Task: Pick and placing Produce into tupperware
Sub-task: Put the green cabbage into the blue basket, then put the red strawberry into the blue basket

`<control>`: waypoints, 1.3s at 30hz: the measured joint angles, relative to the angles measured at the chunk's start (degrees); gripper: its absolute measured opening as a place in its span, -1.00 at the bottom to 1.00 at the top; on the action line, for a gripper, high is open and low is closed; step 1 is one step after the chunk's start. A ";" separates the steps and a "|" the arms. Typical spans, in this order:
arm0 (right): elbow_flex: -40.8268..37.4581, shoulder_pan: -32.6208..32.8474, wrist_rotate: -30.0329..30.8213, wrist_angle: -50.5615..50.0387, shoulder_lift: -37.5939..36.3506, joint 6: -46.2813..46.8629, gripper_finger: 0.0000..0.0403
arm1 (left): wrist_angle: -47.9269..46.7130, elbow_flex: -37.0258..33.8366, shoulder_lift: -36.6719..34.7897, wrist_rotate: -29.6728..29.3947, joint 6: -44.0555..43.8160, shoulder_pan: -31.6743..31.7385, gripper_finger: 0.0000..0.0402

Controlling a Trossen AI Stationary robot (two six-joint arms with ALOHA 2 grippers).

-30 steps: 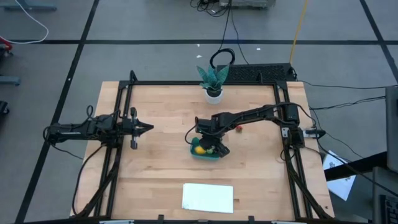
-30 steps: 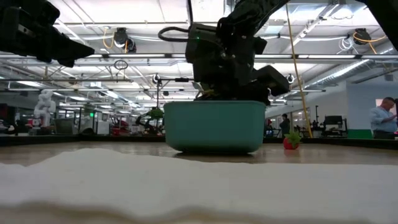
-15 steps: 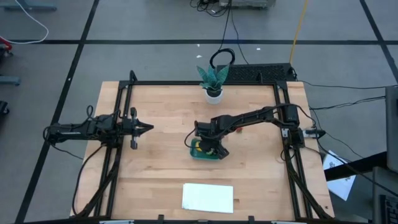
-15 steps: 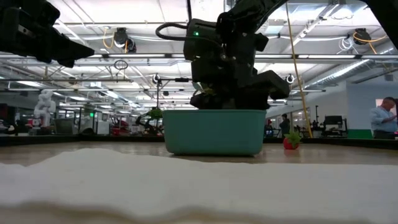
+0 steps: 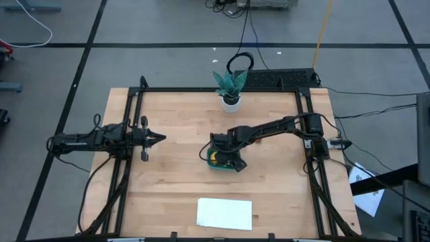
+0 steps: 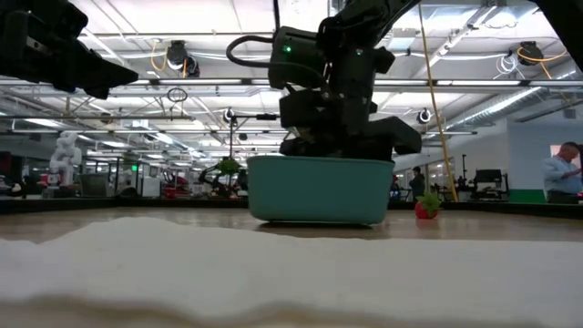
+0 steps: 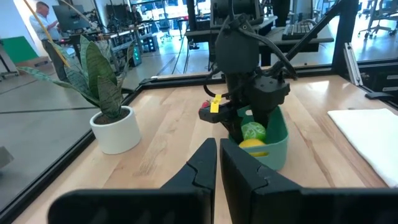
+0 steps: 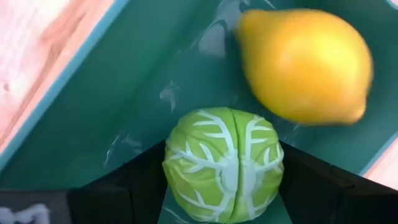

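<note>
The teal tupperware [image 5: 209,164] stands near the table's middle; the low view shows its wall [image 6: 319,191]. My right gripper [image 5: 225,154] reaches down into it, part open around the round green produce piece [image 8: 224,165]. Beside that piece, the yellow lemon [image 8: 305,65] lies on the tub's floor. The tiny red piece [image 6: 426,208] sits on the table next to the tub. My left gripper [image 5: 160,139] hovers shut over the table's left part, well away from the tub. My right gripper has the green piece between its two fingers [image 8: 146,180], one on each opposite side of the ball [image 8: 177,168]. It comes from above, pointing down into the tub. The piece sits low inside the tub; whether it rests on the floor I cannot tell.
A leafy plant in a white pot [image 5: 230,91] stands at the far edge. A flat white sheet [image 5: 224,213] lies near the near edge. Black frame rails run along the table's left and right sides. Bare wood lies between my left gripper and the tub.
My right gripper has come down into the tub with the green piece between its fingers, shifting slightly toward the table's left and near edge. The tub has shifted a little on the table.
</note>
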 joint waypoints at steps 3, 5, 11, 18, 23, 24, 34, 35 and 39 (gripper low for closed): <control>0.00 0.12 0.98 -0.14 0.00 -0.22 0.29 | 0.00 0.00 -0.02 0.00 0.00 0.00 -0.87; 0.00 0.12 1.40 -0.16 0.00 -0.24 0.29 | 0.00 0.00 0.00 0.00 0.00 0.00 -0.87; 0.00 0.12 1.61 0.00 0.00 -0.33 0.29 | 0.00 0.00 -0.02 0.00 0.00 0.00 -0.87; 0.03 0.35 3.52 0.75 -0.22 0.25 0.30 | 0.01 0.00 -0.01 -0.02 -0.01 -0.01 -0.87; 1.14 0.90 5.49 -0.12 -0.17 0.14 0.37 | 0.02 0.00 0.00 -0.02 -0.01 0.00 -0.87; 1.32 0.99 5.50 -0.01 -0.15 0.25 0.39 | 0.02 0.00 -0.01 -0.02 -0.01 -0.01 -0.87; 1.56 1.65 6.03 -0.14 -0.17 1.39 0.50 | 0.03 0.00 -0.02 -0.02 -0.02 -0.02 -0.87; 1.57 1.63 6.05 -0.14 -0.18 1.81 0.50 | 0.02 0.00 -0.01 -0.02 -0.02 -0.02 -0.87; 1.62 1.63 6.43 -0.46 -0.61 2.43 0.50 | 0.02 0.00 -0.02 -0.02 -0.02 -0.01 -0.87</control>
